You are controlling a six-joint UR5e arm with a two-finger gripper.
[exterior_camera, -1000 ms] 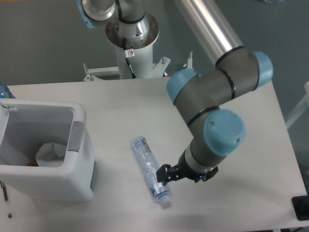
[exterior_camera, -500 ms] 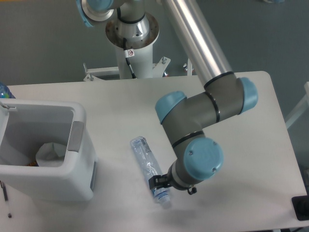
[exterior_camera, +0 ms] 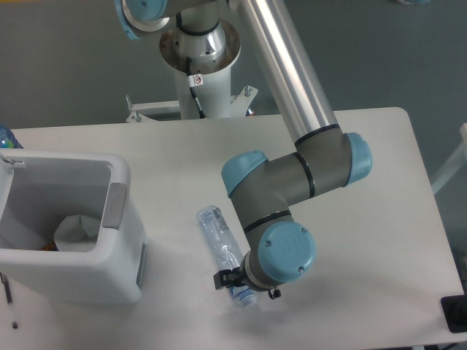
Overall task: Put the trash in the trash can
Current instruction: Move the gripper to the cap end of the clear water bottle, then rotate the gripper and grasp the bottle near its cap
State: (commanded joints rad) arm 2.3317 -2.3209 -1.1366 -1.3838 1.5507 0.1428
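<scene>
Bottle (exterior_camera: 220,246) lying flat on the table (exterior_camera: 182,157), just right of the bin (exterior_camera: 120,219), capped end toward the near edge and tucked under the arm's wrist. Clear, thin-walled, apparently empty: probably very light, easy to dent, slick, and liable to roll or squirt sideways under a pinch. Best taken across the middle of the body, where the sides are straight, not at the narrow capped end. Gripper (exterior_camera: 232,281) down over that capped end, mostly hidden beneath the wrist; impossible to tell whether apart or clamped on the bottle. Paper cup (exterior_camera: 74,232) already at the bottom of the bin. Tabletop smooth, pale and bare, offering little friction against sliding. Open floor of table between bottle and bin, a short carry leftward. Bin mouth wide, thick-rimmed, about as wide as the bottle is long, so a loose drop ought to suffice.
</scene>
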